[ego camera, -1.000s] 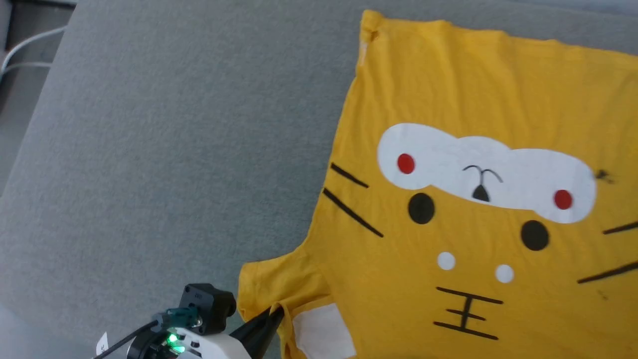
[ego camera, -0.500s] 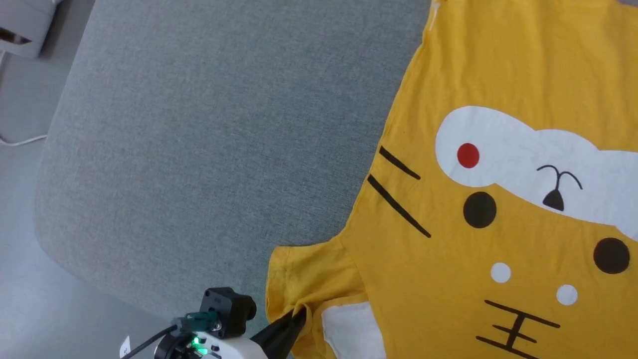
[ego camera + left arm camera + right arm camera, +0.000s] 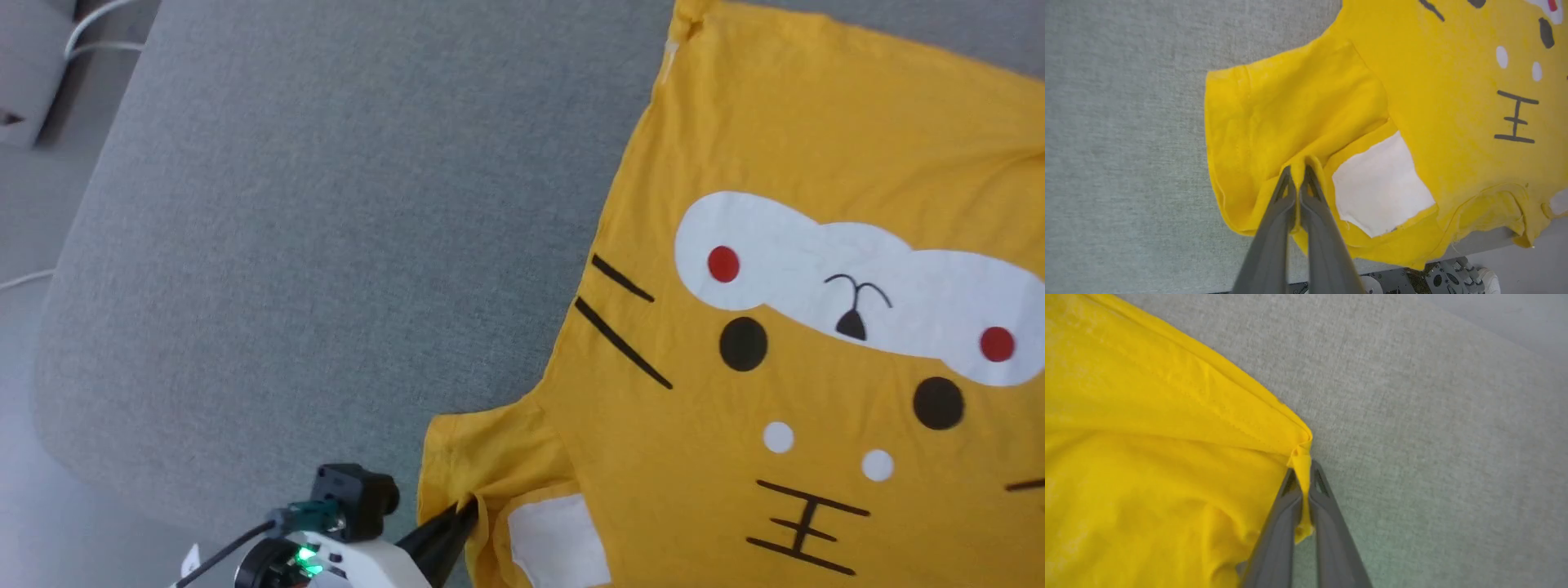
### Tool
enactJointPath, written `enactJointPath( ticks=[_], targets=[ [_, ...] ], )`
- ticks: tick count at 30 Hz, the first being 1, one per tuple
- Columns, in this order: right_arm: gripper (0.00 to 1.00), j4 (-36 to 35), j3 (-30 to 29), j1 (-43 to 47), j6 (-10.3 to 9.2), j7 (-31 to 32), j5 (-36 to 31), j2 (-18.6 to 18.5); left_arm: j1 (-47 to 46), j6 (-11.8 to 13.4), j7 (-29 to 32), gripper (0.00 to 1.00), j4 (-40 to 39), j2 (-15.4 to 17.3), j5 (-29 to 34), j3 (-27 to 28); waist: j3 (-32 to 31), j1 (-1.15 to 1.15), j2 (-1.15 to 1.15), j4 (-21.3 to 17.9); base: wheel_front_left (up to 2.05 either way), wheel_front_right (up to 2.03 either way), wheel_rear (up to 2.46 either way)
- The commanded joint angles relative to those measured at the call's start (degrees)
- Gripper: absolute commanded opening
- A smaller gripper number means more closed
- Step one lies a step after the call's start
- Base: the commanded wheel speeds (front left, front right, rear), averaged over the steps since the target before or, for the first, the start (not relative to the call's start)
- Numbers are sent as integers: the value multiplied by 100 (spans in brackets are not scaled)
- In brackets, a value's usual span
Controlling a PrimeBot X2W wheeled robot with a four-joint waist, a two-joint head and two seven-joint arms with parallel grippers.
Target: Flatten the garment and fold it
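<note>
Room lies mostly to our left: a wide bare stretch of grey bench [image 3: 326,245] runs from the garment's side edge to the bench's rounded corner, with pale floor [image 3: 24,506] beyond. The garment [image 3: 816,147], print up, lies on the right part of the bench, its neck end close to the near edge. Our left fingers [image 3: 1286,196] are pressed together on a pinched ridge of cloth between the sleeve and the white patch [image 3: 1380,183]; our right fingers [image 3: 1289,494] are clamped on a stitched corner of the garment
</note>
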Motion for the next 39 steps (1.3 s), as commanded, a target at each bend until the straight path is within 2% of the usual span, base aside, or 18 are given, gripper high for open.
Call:
enactJointPath(
  ticks=[1, 7, 10, 16, 24, 29, 35, 36, 37, 38, 39],
  targets=[
    [0, 258, 263, 607, -10, 125, 58, 113, 40, 36, -83, 0, 24, -19, -89, 77, -515, 1, 0, -475, 0, 0, 0],
    [0, -137, 818, 1464, -10, 78, 487, 53, 347, 146, -179, 0, 147, 101, -252, 196, -1254, 1, 0, -1037, 0, 0, 0],
    [0, -503, 1037, 2011, -10, 5, 394, -200, 496, 167, -197, 0, 229, 166, -327, 217, -1615, 1, 0, -1256, 0, 0, 0],
    [0, -1323, 673, 3204, -10, 38, 556, -371, 794, 252, -366, 0, 371, 219, -472, 332, -2089, 1, 0, -1571, 0, 0, 0],
    [0, -2593, -319, 5120, -10, 658, 600, 36, 1073, 304, -621, 0, 381, 229, -664, 530, -2365, 1, 0, -1748, 0, 0, 0],
    [0, -3414, -1042, 6128, -10, 1070, 371, 513, 1139, 344, -729, 0, 396, 176, -697, 579, -2390, 1, 0, -1696, 0, 0, 0],
    [0, -3834, -1487, 6696, -10, 1346, 81, 1073, 1052, 309, -744, 0, 412, 131, -670, 563, -2266, 1, 0, -1573, 0, 0, 0],
    [45, -3867, -1524, 6653, -10, 1276, 0, 1105, 1024, 301, -739, 0, 416, 118, -660, 554, -2239, 1, 0, -1555, 0, 0, 0],
    [84, -3881, -1580, 6588, -10, 1208, -44, 1146, 998, 295, -735, 0, 417, 106, -650, 547, -2214, 1, 0, -1539, 0, 0, 0],
    [100, -3905, -1618, 6511, -10, 1168, -50, 1178, 972, 290, -733, 0, 414, 94, -643, 542, -2184, 1, 0, -1520, 0, 0, 0],
    [100, -3905, -1618, 6511, -10, 1168, -50, 1178, 972, 290, -733, 0, 414, 94, -643, 542, -2184, 1, 0, -1520, 0, 0, 0]
  ],
)
